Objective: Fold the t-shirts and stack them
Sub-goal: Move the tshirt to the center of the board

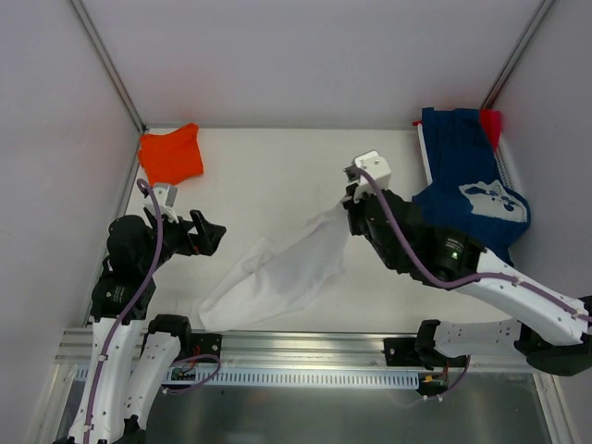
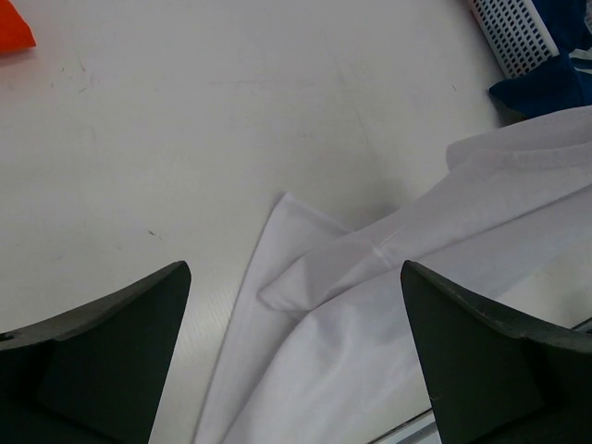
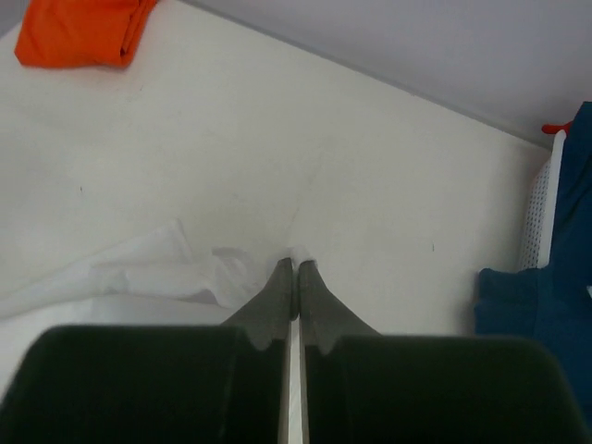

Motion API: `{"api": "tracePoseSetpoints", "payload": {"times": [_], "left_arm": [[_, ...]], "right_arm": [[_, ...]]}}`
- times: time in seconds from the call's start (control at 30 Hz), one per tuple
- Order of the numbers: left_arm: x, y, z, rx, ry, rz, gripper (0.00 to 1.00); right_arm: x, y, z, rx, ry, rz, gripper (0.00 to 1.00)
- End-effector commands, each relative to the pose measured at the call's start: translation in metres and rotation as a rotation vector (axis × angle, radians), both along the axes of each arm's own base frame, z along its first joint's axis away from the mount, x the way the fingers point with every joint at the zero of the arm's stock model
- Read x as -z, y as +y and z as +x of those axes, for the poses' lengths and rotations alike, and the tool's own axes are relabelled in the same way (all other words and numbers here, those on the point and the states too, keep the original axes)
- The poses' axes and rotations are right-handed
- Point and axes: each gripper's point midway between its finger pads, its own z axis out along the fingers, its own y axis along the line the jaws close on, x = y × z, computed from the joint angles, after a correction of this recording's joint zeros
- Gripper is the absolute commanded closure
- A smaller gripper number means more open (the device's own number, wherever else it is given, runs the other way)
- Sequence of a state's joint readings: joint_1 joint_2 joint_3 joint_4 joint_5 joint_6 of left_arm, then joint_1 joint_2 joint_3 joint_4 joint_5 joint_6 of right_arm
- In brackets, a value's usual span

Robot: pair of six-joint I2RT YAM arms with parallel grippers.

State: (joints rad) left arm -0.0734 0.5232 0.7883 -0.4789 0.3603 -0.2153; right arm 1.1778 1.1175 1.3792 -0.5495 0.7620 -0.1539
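Both the left arm point(image 1: 129, 242) and right arm point(image 1: 532, 301) have white lower links and bulky black joints nearer the fingers. A thin purple cable point(image 1: 158, 236) runs along each. The left fingers point(image 2: 102, 361) and right fingers point(image 3: 275, 301) are matte black, tapering wedges. Behind the right fingers sits a white block point(image 1: 373, 168), and further back a small green light point(image 1: 452, 251)

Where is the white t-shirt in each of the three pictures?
Top external: the white t-shirt lies in the lower middle, stretched slantwise between the two arms.
Left wrist: it fills the lower right.
Right wrist: it sits bunched at the lower left.
Shared landmark: the orange t-shirt, at the upper left in every view.
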Motion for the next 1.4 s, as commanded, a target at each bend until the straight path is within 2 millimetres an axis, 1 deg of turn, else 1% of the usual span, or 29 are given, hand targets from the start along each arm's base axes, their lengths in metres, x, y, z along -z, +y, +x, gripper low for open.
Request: {"api": "tracePoseSetpoints", "payload": {"times": [0.0,0.2,0.23,0.33,0.4,0.43,0.47,0.53,0.57,0.6,0.67,0.7,0.73,0.77,0.8,0.83,0.87,0.9,0.97,1.0,1.03,1.1,1.13,1.17,1.23,1.27,1.3,1.33,1.37], "left_arm": [[-0.009,-0.009,-0.001,0.062,-0.038,0.005,0.01],[-0.012,-0.023,-0.006,0.147,-0.047,-0.03,0.01],[-0.011,-0.03,-0.007,0.188,-0.032,-0.046,0.01],[-0.012,-0.041,-0.007,0.236,0.023,-0.099,0.01],[-0.013,-0.049,-0.008,0.244,0.085,-0.172,0.01],[-0.015,-0.054,-0.011,0.269,0.102,-0.204,0.01],[-0.012,-0.059,-0.013,0.29,0.119,-0.222,0.01],[-0.011,-0.065,-0.019,0.303,0.125,-0.255,0.01],[-0.004,-0.071,-0.023,0.328,0.132,-0.255,0.01],[-0.001,-0.074,-0.027,0.336,0.137,-0.261,0.01],[0.015,-0.079,-0.032,0.343,0.185,-0.264,0.01],[0.023,-0.088,-0.037,0.37,0.239,-0.275,0.01],[0.036,-0.091,-0.038,0.366,0.288,-0.273,0.01],[0.045,-0.095,-0.04,0.363,0.328,-0.271,0.01],[0.058,-0.109,-0.05,0.408,0.379,-0.237,0.01],[0.066,-0.113,-0.052,0.404,0.395,-0.206,0.01],[0.072,-0.118,-0.054,0.401,0.402,-0.173,0.01],[0.082,-0.127,-0.059,0.401,0.421,-0.122,0.01],[0.089,-0.136,-0.064,0.411,0.444,-0.086,0.01],[0.099,-0.139,-0.064,0.391,0.467,-0.052,0.02],[0.104,-0.147,-0.075,0.428,0.48,-0.026,0.03],[0.114,-0.152,-0.084,0.427,0.52,-0.004,0.05],[0.119,-0.155,-0.093,0.441,0.534,0.018,0.06],[0.122,-0.155,-0.098,0.426,0.556,0.019,0.06],[0.131,-0.137,-0.096,0.302,0.568,0.101,0.05],[0.133,-0.132,-0.103,0.26,0.579,0.13,0.05],[0.135,-0.123,-0.102,0.201,0.578,0.166,0.04],[0.139,-0.101,-0.096,0.074,0.566,0.22,0.03],[0.14,-0.09,-0.091,0.01,0.557,0.233,0.02]], "right_arm": [[-0.033,-0.03,0.0,0.11,-0.071,0.17,1.0],[-0.021,-0.046,0.002,0.167,-0.078,0.111,1.0],[-0.018,-0.047,0.006,0.186,-0.08,0.089,1.0],[-0.013,-0.057,0.019,0.249,-0.082,0.052,1.0],[-0.002,-0.053,0.026,0.243,-0.047,0.06,1.0],[0.004,-0.058,0.033,0.267,-0.029,0.062,1.0],[0.012,-0.053,0.036,0.249,-0.001,0.065,1.0],[0.022,-0.056,0.044,0.278,0.025,0.075,1.0],[0.032,-0.053,0.047,0.277,0.044,0.053,1.0],[0.037,-0.053,0.05,0.285,0.052,0.041,1.0],[0.047,-0.054,0.056,0.302,0.065,0.012,1.0],[0.056,-0.055,0.062,0.322,0.079,-0.016,1.0],[0.06,-0.057,0.066,0.332,0.088,-0.025,1.0],[0.063,-0.059,0.071,0.342,0.098,-0.028,1.0],[0.071,-0.068,0.084,0.38,0.121,-0.034,1.0],[0.077,-0.066,0.089,0.359,0.156,-0.012,1.0],[0.081,-0.069,0.096,0.364,0.18,0.004,1.0],[0.084,-0.083,0.11,0.408,0.201,0.018,1.0],[0.087,-0.085,0.118,0.4,0.229,0.038,1.0],[0.084,-0.093,0.123,0.419,0.225,0.041,1.0],[0.084,-0.094,0.125,0.416,0.227,0.038,1.0],[0.083,-0.099,0.127,0.424,0.228,0.038,1.0],[0.085,-0.101,0.126,0.423,0.232,0.041,1.0],[0.086,-0.102,0.126,0.424,0.237,0.041,1.0],[0.09,-0.106,0.126,0.429,0.243,0.045,1.0],[0.09,-0.107,0.125,0.429,0.245,0.047,1.0],[0.091,-0.109,0.126,0.432,0.242,0.051,1.0],[0.096,-0.109,0.125,0.43,0.25,0.05,1.0],[0.097,-0.11,0.123,0.429,0.25,0.054,1.0]]}}
